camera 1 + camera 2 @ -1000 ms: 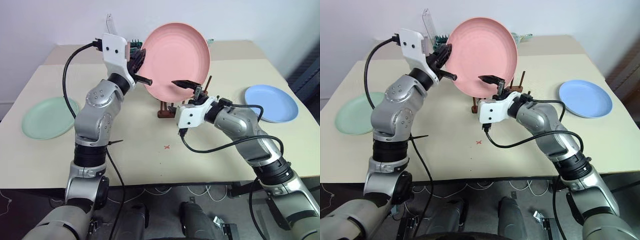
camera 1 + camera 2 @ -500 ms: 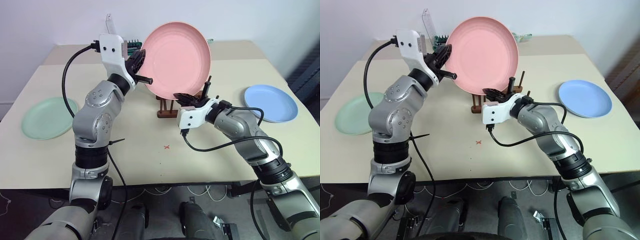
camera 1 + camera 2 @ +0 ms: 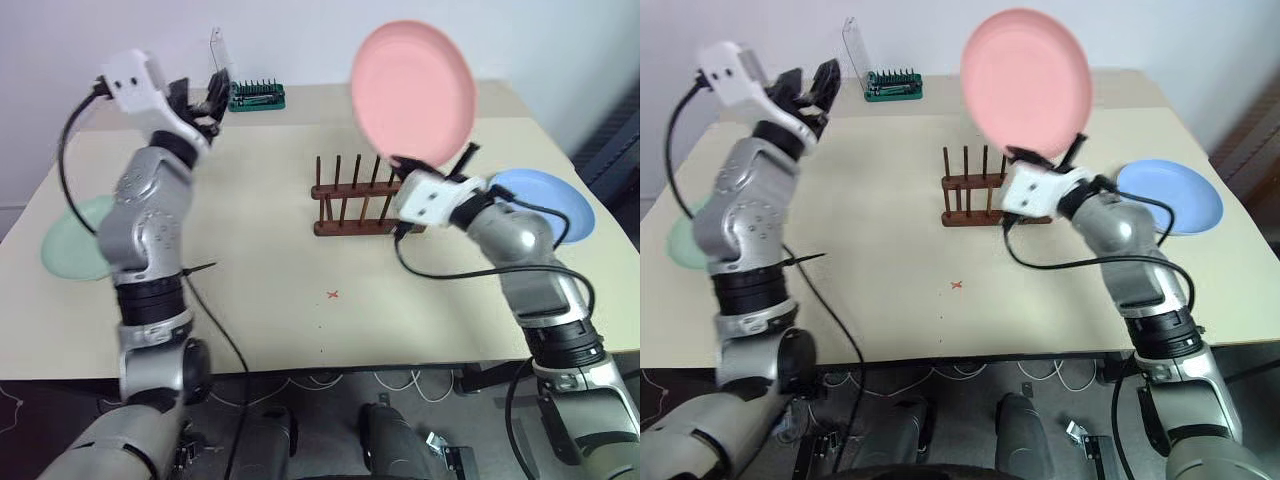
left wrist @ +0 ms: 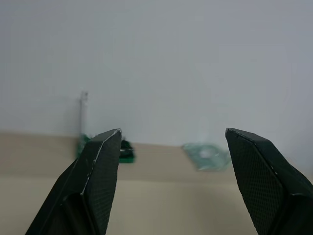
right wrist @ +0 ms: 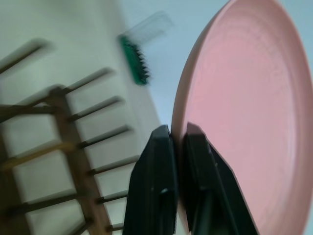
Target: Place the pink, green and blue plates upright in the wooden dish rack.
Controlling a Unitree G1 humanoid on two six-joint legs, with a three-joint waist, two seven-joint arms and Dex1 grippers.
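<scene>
The pink plate point(image 3: 412, 92) is held upright in the air above the right end of the wooden dish rack point(image 3: 358, 197). My right gripper point(image 5: 178, 142) is shut on its lower rim. The rack's pegs stand bare in mid-table. My left gripper point(image 3: 200, 97) is open and holds nothing, raised over the table's far left corner. The blue plate point(image 3: 555, 205) lies flat at the right edge, partly behind my right arm. The green plate point(image 3: 70, 240) lies flat at the left edge, partly hidden by my left arm.
A green tool holder point(image 3: 257, 95) and a clear upright stand point(image 3: 216, 55) sit at the back of the table. A small red cross point(image 3: 332, 294) marks the tabletop in front of the rack. A white wall rises behind the table.
My left gripper let go of the pink plate, opened and swung away left. My right gripper shut on the plate's lower rim and carried it up and to the right.
</scene>
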